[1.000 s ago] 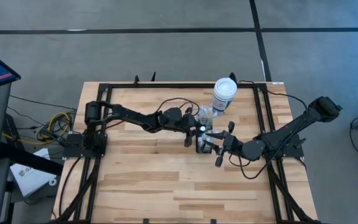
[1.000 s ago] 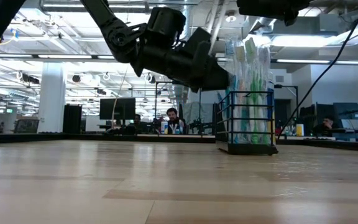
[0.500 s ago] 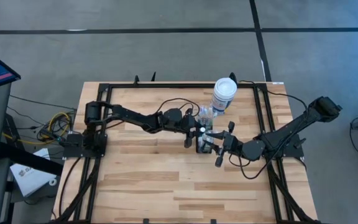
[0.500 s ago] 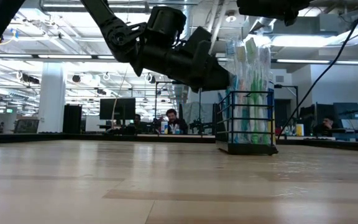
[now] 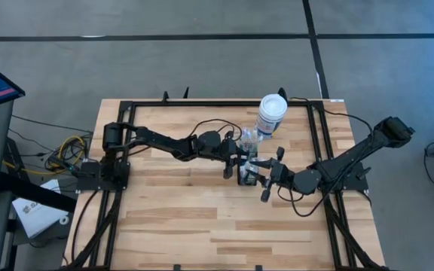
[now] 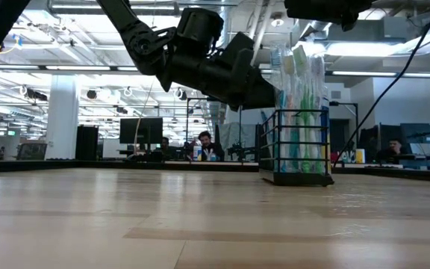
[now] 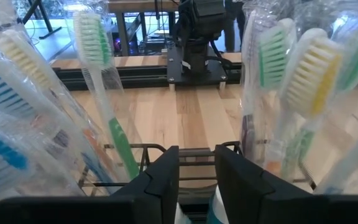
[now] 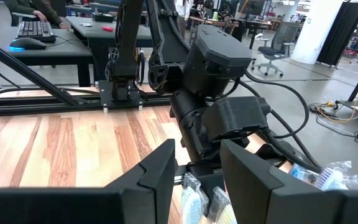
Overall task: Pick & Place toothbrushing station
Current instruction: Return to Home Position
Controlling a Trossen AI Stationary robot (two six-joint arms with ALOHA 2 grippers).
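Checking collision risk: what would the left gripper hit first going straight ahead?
Probably the black wire organizer of wrapped toothbrushes, right in front of the left gripper; the gap is unclear.

High looks straight down; low looks level across the table (image 6: pixel 125 217); 2 wrist views crowd the caddy (image 6: pixel 297 149).

No legible text in any view.
The white canister (image 5: pixel 271 114) on the desk (image 5: pixel 172 218) has a blue label, its print too small to read; the wrapped toothbrushes (image 7: pixel 95 43) show no readable brand.
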